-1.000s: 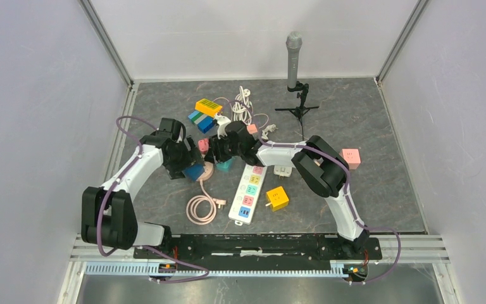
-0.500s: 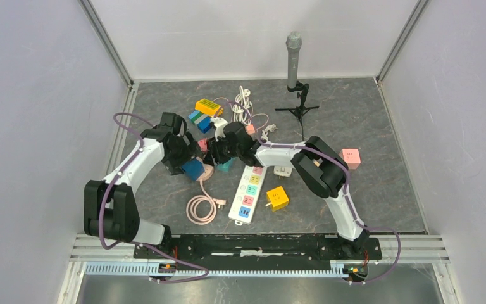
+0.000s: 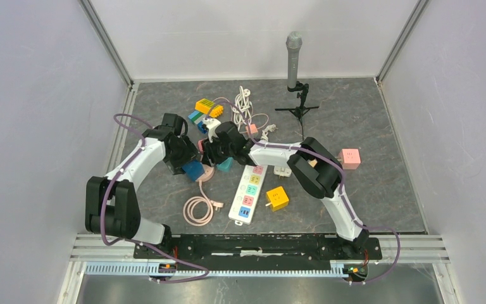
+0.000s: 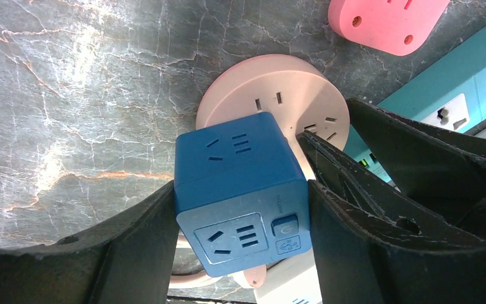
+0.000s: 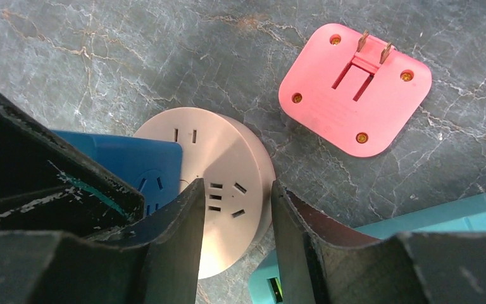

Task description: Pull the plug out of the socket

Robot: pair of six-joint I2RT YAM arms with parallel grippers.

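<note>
The plug is a blue cube (image 4: 228, 145) with sockets on its faces. It stands on the round pink socket (image 4: 291, 82), at the table's middle left (image 3: 206, 172). My left gripper (image 4: 240, 183) is shut on the cube, one black finger pressed against each side. My right gripper (image 5: 236, 187) hangs open over the pink socket (image 5: 228, 158). One finger lies over its face beside the cube (image 5: 145, 161), the other by its rim. From above, both grippers meet at the cube (image 3: 193, 170).
A coral square adapter (image 5: 354, 88) lies prongs-up and a teal strip (image 5: 417, 221) sits just right of the socket. A white power strip (image 3: 249, 193), yellow cube (image 3: 277, 198), pink cube (image 3: 350, 158), coiled pink cable (image 3: 199, 208), coloured blocks (image 3: 205, 107) and a microphone stand (image 3: 293, 60) surround them.
My left gripper's fingers have closed in on the blue cube. The right gripper is still over the pink socket.
</note>
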